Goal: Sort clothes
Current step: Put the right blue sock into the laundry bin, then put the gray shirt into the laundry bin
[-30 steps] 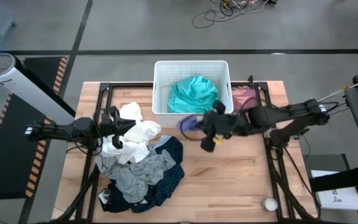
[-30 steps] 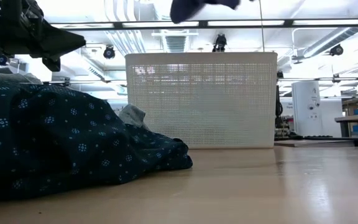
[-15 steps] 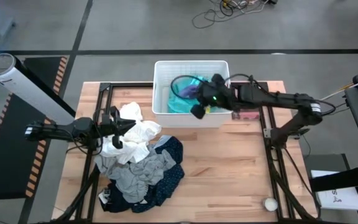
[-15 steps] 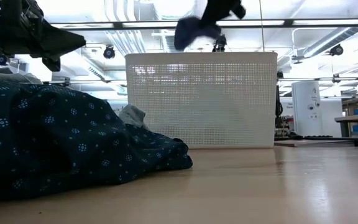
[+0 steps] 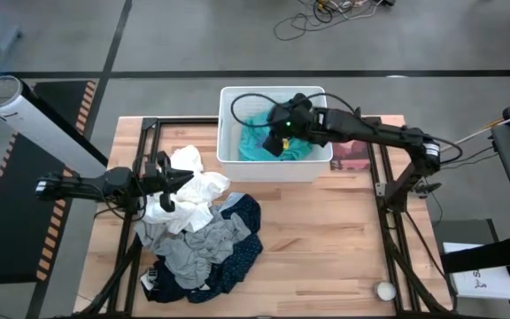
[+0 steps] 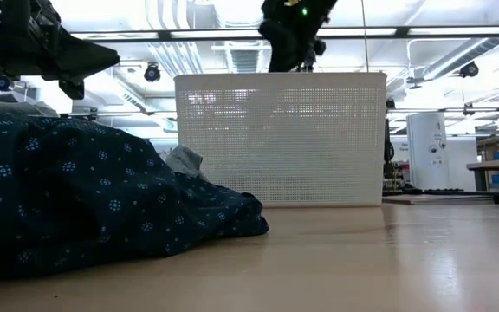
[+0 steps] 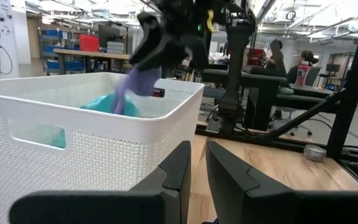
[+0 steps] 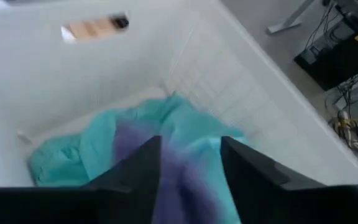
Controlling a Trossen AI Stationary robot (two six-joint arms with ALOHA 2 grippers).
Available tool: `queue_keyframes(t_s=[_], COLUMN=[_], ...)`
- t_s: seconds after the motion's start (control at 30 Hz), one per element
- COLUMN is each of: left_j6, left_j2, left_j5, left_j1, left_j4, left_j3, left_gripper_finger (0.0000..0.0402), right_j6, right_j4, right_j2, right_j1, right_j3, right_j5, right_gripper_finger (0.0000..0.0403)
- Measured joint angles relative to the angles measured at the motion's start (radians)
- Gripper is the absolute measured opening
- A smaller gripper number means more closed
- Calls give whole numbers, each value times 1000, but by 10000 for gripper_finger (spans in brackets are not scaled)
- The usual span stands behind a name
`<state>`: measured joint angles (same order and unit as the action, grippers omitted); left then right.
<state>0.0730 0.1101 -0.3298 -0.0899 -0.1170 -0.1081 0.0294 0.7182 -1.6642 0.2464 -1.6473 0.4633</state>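
Your purple garment point(image 8: 185, 180) hangs between the right gripper's point(image 8: 188, 163) fingers point(image 8: 135, 168), which stand parted on either side of it, so you cannot tell whether they still pinch the cloth or have let it go. It trails downward from the fingers, long axis roughly vertical, its lower end reaching toward the teal garment point(image 5: 259, 142) that lies crumpled in the bottom of the white basket point(image 5: 228, 97). The left wrist view shows the same purple piece point(image 7: 138, 84) dangling down past the basket's rim line, inside the walls.

The right gripper point(image 5: 282, 133) sits over the basket's middle, with wall on all four sides of it and clear room to each; the basket's front wall point(image 6: 280, 139) stands upright at the table's far edge.

On the near left of the wooden table point(image 5: 326, 239) you have the pile: white garments point(image 5: 193, 190) on top, a grey garment point(image 5: 189, 248) below them, and the navy dotted garment point(image 5: 242, 221) spread under and to the right. The left gripper point(image 5: 165, 173) hovers above the white garments, fingers point(image 7: 179, 165) nearly together with a narrow gap, and you cannot tell from these views whether cloth is caught there. The table's right half is mostly bare wood.
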Motion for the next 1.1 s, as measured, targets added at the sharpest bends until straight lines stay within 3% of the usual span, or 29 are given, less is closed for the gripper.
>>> queue_keyframes(t_s=[0.1, 0.23, 0.37, 0.5, 0.77, 1.1], left_j6=[0, 0, 0, 0, 0, 0], left_j2=[0, 0, 0, 0, 0, 0], left_j5=[0, 0, 0, 0, 0, 0], left_j1=[0, 0, 0, 0, 0, 0], left_j4=[0, 0, 0, 0, -1, 0], left_j3=[0, 0, 0, 0, 0, 0], left_gripper_finger=[38, 38, 38, 38, 38, 38], right_j6=[-13, -17, -16, -15, 28, 51], right_j4=[42, 62, 57, -3, -221, -531], right_j2=[-1, 0, 1, -16, -115, -384], right_j1=[-11, -34, -96, -200, -390, -460], right_j3=[-81, -180, -243, -222, -79, -95], right_j5=[-37, -181, -347, -483, -491, -486], right_gripper_finger=[190, 217, 223, 215, 202, 202])
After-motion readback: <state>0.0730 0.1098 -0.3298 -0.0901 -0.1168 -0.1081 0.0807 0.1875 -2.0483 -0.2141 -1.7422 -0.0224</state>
